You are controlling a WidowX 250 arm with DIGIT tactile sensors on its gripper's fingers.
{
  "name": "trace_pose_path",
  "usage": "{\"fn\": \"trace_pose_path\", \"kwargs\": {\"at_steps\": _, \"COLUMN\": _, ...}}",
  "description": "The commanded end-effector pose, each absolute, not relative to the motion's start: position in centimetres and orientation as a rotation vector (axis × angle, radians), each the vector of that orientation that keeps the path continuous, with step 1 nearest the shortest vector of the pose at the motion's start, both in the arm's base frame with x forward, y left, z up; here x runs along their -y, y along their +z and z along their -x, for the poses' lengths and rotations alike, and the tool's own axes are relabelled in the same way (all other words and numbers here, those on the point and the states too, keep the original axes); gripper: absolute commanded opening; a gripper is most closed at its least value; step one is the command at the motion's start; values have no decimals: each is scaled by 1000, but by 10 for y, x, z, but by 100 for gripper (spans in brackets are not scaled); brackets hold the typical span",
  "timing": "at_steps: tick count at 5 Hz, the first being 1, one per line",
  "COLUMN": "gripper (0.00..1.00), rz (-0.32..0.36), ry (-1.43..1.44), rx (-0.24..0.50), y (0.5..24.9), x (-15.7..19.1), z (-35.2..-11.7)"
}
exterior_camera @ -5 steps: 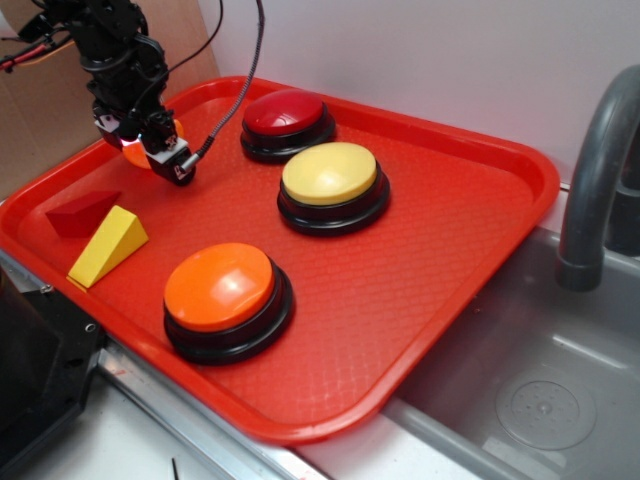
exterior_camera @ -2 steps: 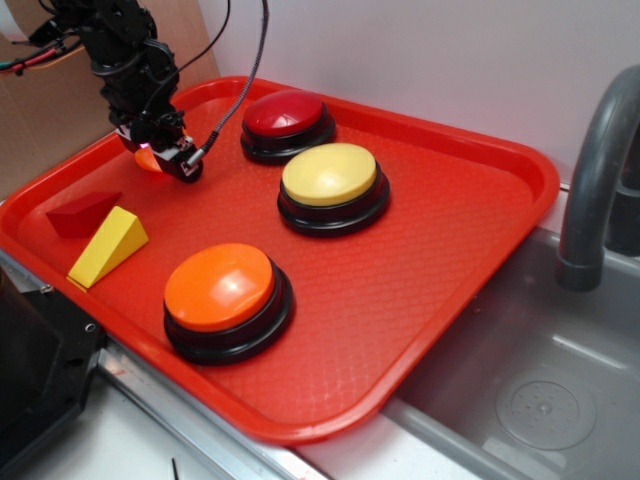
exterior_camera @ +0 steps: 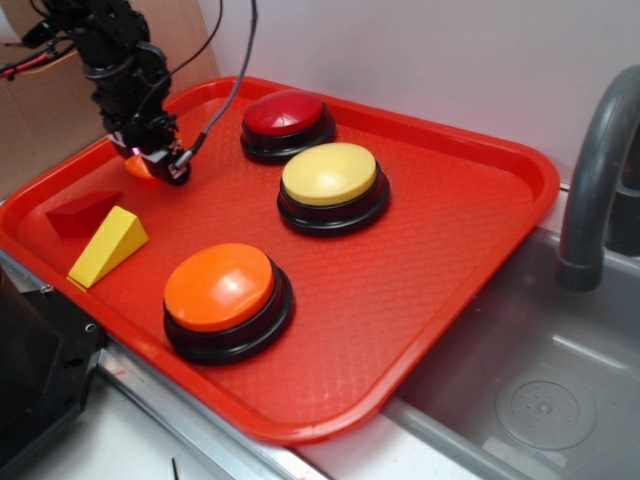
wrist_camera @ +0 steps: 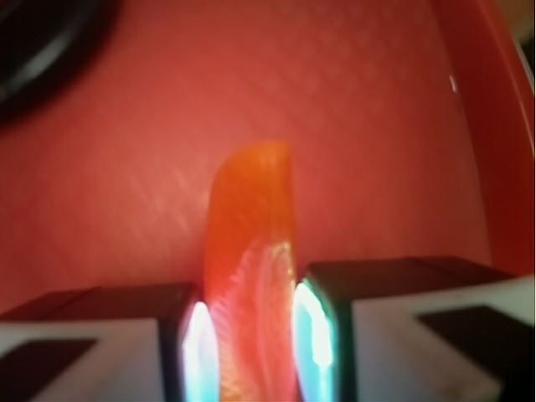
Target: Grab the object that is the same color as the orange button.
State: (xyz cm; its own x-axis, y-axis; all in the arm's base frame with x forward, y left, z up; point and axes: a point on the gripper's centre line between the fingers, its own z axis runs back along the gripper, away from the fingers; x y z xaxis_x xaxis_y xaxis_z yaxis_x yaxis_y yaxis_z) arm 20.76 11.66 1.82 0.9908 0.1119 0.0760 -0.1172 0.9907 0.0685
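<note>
Three big buttons sit on the red tray (exterior_camera: 480,230), with the orange button (exterior_camera: 220,287) near the front edge, and bare tray lies between it and the gripper (exterior_camera: 152,160) at the back left, near the rim. Both fingers (wrist_camera: 188,343) press on the sides of the small orange piece (wrist_camera: 251,276), so the jaws are narrow and holding it. In the wrist view its long side points straight away from the gripper, curving a little at the tip.
</note>
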Motion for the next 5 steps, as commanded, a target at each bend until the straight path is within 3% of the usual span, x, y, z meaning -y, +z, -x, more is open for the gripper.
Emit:
{"fn": "trace_pose_path", "kwargs": {"at_steps": 1, "gripper": 0, "rz": 19, "ry": 222, "rx": -17, "y": 104, "x": -93, "z": -187}}
{"fn": "trace_pose_path", "kwargs": {"at_steps": 2, "gripper": 0, "rz": 1, "ry": 205, "rx": -2, "y": 146, "x": -59, "z": -181}}
{"fn": "trace_pose_path", "kwargs": {"at_steps": 3, "gripper": 0, "rz": -101, "ry": 201, "rx": 50, "y": 177, "x": -26, "z": -177}}
{"fn": "trace_pose_path", "kwargs": {"at_steps": 5, "gripper": 0, "rz": -57, "ry": 159, "rx": 84, "y": 188, "x": -25, "z": -188}}
